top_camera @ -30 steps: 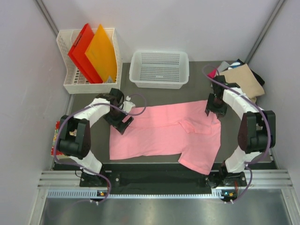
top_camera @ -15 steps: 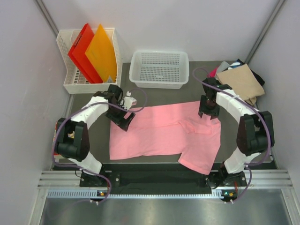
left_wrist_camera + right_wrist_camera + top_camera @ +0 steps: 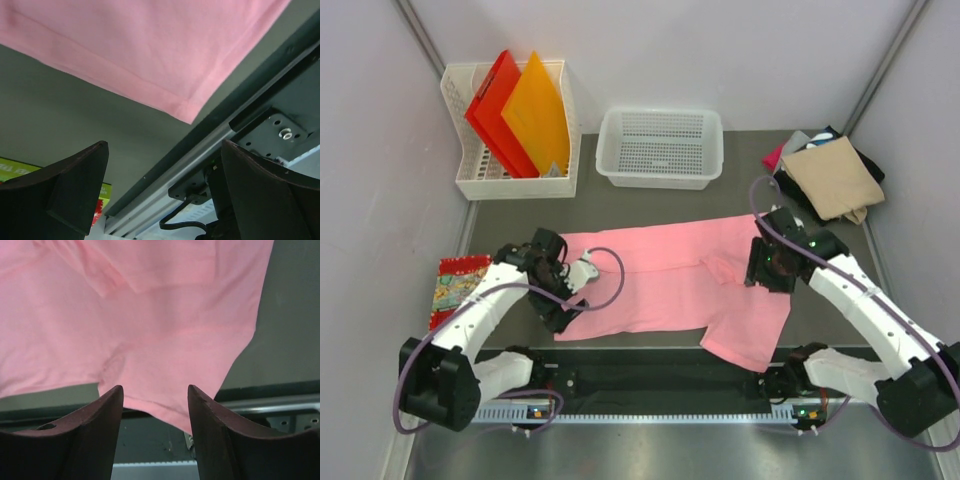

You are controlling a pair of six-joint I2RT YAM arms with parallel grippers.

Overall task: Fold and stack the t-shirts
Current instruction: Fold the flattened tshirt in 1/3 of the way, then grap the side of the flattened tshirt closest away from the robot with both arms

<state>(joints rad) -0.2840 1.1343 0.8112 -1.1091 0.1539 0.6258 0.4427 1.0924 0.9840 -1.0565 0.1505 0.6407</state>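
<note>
- A metal rail (image 3: 660, 412) is seen along the near edge at 6 o'clock, with both arm bases bolted to it.
- The left gripper (image 3: 558, 308) is held low at 8 o'clock of the pink t-shirt (image 3: 660, 285), just beside its near-left hem corner. In the left wrist view the jaws are spread wide over bare tabletop (image 3: 650, 205), and the hem corner is seen just beyond them, untouched.
- A patterned flat packet (image 3: 455, 288) is laid at 9 o'clock, by the left wall.
- The pink t-shirt is spread flat across the centre of the tabletop, with its long axis from 9 to 3 o'clock. One sleeve is folded inward on the right half. The near-right corner is draped over the black strip at 5 o'clock.
- The right gripper (image 3: 770, 268) is placed over the t-shirt's right edge at 3 o'clock. In the right wrist view the jaws are set about half apart above flat cloth, and no pinch on the cloth is shown.
- The folded t-shirts (image 3: 832, 178) are piled in the 2 o'clock corner. A tan one is on top, and black, magenta and grey edges are seen under it.
- A white basket (image 3: 660, 178) is set at 12 o'clock, well apart from the pink t-shirt.
- A white rack (image 3: 470, 185) is set at 10 o'clock. A red folder (image 3: 492, 110) and an orange folder (image 3: 538, 112) are leaned in it.
</note>
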